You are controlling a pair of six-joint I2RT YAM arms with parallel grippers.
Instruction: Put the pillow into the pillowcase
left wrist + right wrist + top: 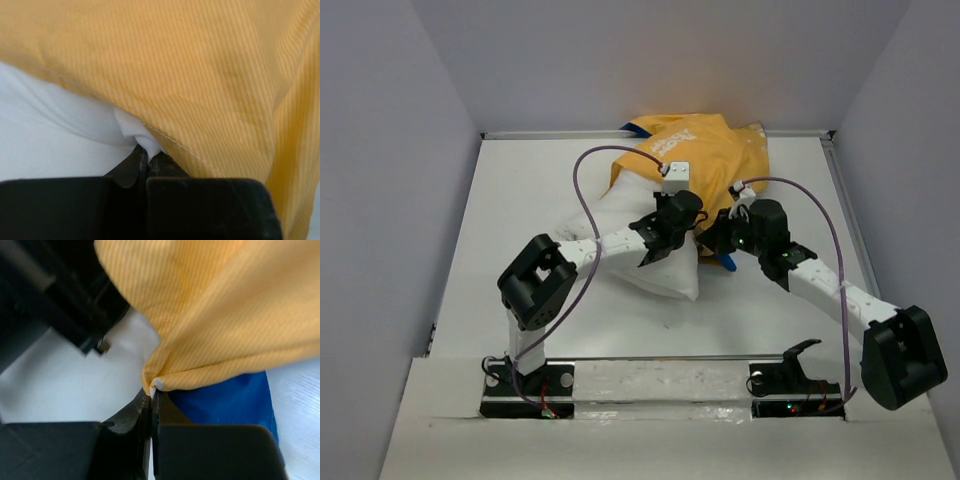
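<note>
left gripper (146,154) fingers together, pinching white pillow (665,275) tuft at pillowcase (695,150) hem | right gripper (152,396) clamped on pillowcase's yellow edge | pillow at frame centre, its far end under pillowcase at upper centre

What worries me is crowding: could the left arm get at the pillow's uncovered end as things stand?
Probably yes: the pillow lies bare right at the left gripper, nothing between, though it is shut on a tuft of the pillow.

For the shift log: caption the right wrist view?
Right claw shut on the pillowcase at its yellow hem, blue side showing beneath.
</note>
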